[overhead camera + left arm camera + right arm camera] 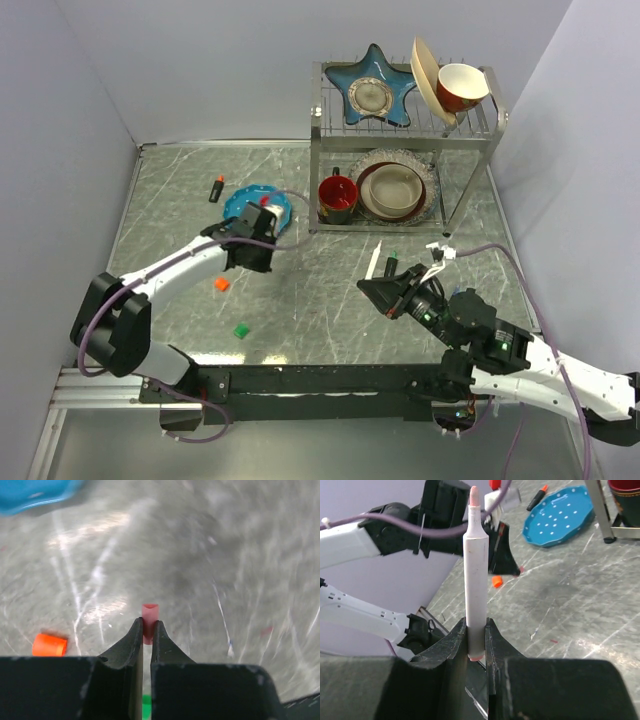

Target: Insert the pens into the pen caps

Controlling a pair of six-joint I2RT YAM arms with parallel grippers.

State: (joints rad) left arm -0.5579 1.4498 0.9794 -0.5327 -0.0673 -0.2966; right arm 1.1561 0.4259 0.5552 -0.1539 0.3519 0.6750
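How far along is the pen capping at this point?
Done: no pen looks capped yet. In hand: the left gripper is shut on the pink-red cap, and the right gripper is shut on the white pen, held upright; the two are apart. Left: that pairing, plus the orange cap and green cap lying loose, and the black marker beside the blue plate.
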